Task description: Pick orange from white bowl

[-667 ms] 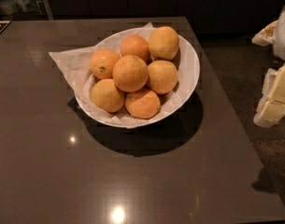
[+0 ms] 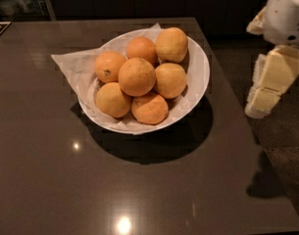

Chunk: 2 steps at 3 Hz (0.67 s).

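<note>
Gripper [image 2: 261,102] has edged inward; jaws are open. Orange [image 2: 137,76] in bowl [image 2: 199,77] sits well left of jaws, untouched.

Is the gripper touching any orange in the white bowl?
No, the gripper hangs past the table edge, apart from the white bowl and its oranges.

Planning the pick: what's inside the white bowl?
The white bowl holds seven oranges on crumpled paper, the orange topmost. Its floor is hidden beneath them. The gripper hangs right of the bowl.
</note>
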Tool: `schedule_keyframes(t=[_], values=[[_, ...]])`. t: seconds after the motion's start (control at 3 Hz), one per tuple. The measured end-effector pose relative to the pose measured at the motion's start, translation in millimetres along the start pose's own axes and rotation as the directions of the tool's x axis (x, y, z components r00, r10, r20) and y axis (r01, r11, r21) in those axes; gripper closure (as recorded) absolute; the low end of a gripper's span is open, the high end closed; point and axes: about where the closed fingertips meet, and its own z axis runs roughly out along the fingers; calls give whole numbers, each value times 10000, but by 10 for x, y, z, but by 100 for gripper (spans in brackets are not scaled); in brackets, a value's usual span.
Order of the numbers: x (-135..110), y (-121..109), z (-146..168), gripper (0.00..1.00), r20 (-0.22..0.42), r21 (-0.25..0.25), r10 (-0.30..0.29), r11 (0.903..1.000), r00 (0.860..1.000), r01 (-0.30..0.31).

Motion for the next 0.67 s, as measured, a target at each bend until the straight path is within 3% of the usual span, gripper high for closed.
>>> schedule_keyframes(t=[0.33, 0.67], values=[[-424, -46, -20, 0, -44, -202, -571, 9982, 9984, 570], [-488, -80, -34, 0, 110, -1, -640, 9980, 9979, 640]])
